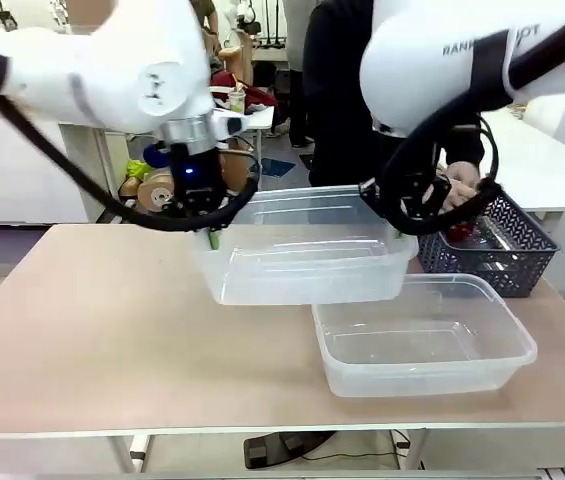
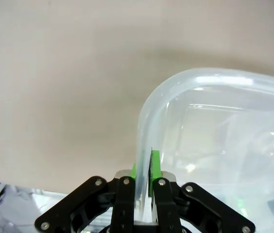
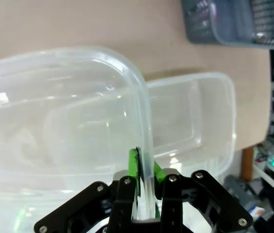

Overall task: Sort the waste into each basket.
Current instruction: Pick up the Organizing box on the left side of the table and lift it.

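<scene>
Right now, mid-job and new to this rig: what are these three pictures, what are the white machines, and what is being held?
The white machines are two robot arms. The wide picture looks across the beige table from between them, toward a person opposite. The other two come from a camera on each wrist, looking down at that arm's own grip. The black, green-padded left gripper and right gripper are shut on opposite rims of one clear rectangular plastic tub, seemingly lifted off the table. A second matching clear tub rests on the table nearer the camera. Behind it stands a dark lattice-sided plastic basket, with the person's hand at it.
</scene>
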Controlling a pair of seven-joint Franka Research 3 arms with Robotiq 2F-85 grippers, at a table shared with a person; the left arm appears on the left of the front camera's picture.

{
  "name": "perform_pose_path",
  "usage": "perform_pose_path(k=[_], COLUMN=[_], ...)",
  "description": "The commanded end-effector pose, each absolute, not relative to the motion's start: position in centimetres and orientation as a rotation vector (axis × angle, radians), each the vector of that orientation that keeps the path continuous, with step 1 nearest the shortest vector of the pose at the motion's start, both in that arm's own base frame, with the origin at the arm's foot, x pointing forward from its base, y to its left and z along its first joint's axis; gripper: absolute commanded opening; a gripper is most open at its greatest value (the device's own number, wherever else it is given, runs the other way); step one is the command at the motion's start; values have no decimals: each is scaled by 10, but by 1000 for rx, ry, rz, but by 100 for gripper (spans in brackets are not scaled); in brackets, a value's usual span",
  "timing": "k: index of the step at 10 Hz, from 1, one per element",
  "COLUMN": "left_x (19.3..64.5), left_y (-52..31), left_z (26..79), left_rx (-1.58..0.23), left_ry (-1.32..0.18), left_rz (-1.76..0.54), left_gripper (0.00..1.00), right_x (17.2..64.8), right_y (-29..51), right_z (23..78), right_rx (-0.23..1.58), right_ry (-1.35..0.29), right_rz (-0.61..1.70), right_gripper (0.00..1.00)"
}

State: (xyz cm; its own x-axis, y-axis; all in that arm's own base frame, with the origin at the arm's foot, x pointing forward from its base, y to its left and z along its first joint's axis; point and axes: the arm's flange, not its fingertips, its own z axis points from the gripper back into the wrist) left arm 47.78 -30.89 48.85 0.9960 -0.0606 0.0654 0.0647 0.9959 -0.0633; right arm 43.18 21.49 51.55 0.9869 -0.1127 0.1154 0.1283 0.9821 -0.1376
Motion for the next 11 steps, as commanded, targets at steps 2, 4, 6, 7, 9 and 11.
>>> perform_pose_path(k=[2, 4, 6, 7, 9, 11], left_x=[499, 492, 487, 481, 502, 502], left_y=[-329, -314, -304, -298, -302, -302], left_z=[519, 520, 508, 504, 510, 510], left_rx=[-78, -107, -90, -110, -52, -52], left_ry=[-105, -96, -65, -53, -73, -73], left_rz=[-15, 18, 43, 18, -2, -2], left_gripper=[6, 6, 6, 6, 6, 6], right_x=[441, 454, 462, 466, 458, 458], right_y=[210, 203, 213, 221, 202, 202], right_z=[490, 488, 488, 491, 489, 489], right_rx=[-28, 3, 32, 29, -26, -26], right_ry=[-81, -72, -85, -117, -92, -92], right_rz=[-94, -122, -105, -146, -150, -150], right_gripper=[5, 5, 5, 5, 5, 5])
